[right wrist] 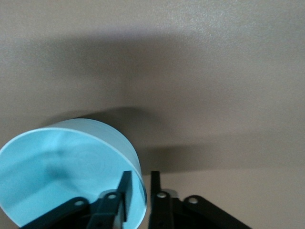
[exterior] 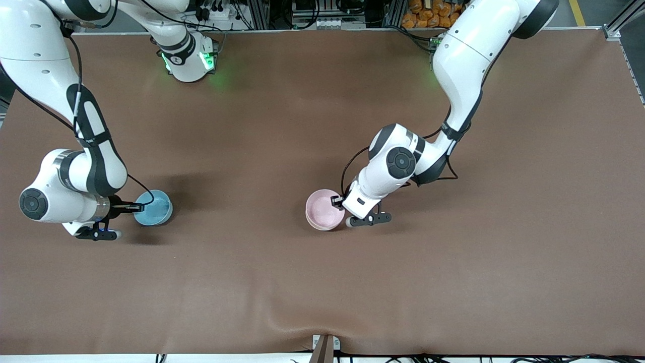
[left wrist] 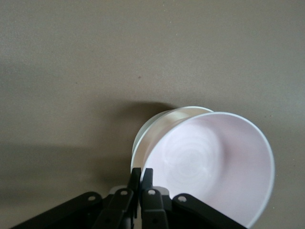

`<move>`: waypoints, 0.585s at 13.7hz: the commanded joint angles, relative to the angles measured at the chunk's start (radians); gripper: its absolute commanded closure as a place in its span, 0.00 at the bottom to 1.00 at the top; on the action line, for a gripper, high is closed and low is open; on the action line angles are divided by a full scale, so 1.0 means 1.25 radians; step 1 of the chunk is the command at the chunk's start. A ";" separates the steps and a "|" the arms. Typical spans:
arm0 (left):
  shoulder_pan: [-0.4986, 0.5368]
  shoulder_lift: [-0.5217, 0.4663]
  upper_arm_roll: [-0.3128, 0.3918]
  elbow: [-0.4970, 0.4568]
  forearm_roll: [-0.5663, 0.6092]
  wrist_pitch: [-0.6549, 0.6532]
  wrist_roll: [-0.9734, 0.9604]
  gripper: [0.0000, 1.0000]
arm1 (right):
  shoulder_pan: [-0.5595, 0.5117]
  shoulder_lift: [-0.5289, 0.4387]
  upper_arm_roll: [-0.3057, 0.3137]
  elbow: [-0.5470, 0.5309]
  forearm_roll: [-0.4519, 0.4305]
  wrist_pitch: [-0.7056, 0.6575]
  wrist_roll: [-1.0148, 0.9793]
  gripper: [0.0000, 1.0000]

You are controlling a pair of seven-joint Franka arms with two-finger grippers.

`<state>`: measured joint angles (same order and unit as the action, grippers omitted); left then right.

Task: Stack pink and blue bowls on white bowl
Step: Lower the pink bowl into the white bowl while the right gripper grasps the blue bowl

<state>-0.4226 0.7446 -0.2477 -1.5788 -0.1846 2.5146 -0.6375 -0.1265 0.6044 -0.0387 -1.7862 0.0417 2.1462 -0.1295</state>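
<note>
So: my left gripper (left wrist: 141,177) pinches pink bowl (exterior: 324,209) rim, bowl already nested in white bowl (left wrist: 157,125) mid-table. Right gripper (right wrist: 139,187) closing on blue bowl (exterior: 153,207) rim nr right arm's end. Pink prob done, release pending; blue left.

The pink bowl (exterior: 323,210) sat nested in the white bowl (left wrist: 157,125) near the middle of the worktop (exterior: 322,282). The blue bowl (exterior: 154,207) stood well apart from them, toward the right arm's end, about as near the front camera.
</note>
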 commanded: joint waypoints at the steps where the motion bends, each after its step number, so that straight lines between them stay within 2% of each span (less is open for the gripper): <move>1: -0.023 0.013 0.010 0.020 0.015 0.009 -0.044 0.07 | -0.013 -0.001 0.011 0.001 0.006 -0.007 -0.012 1.00; 2: -0.042 0.011 0.023 0.020 0.018 0.014 -0.068 0.00 | -0.013 -0.006 0.011 0.003 0.010 -0.016 -0.012 1.00; 5: -0.067 -0.036 0.057 0.011 0.024 -0.003 -0.097 0.00 | -0.007 -0.043 0.016 0.014 0.011 -0.048 -0.011 1.00; 8: -0.006 -0.167 0.056 0.017 0.090 -0.203 -0.091 0.00 | -0.002 -0.089 0.055 0.035 0.013 -0.099 -0.009 1.00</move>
<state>-0.4787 0.6779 -0.1849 -1.5371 -0.1316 2.4265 -0.7314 -0.1248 0.5542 -0.0096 -1.7468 0.0497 2.0746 -0.1315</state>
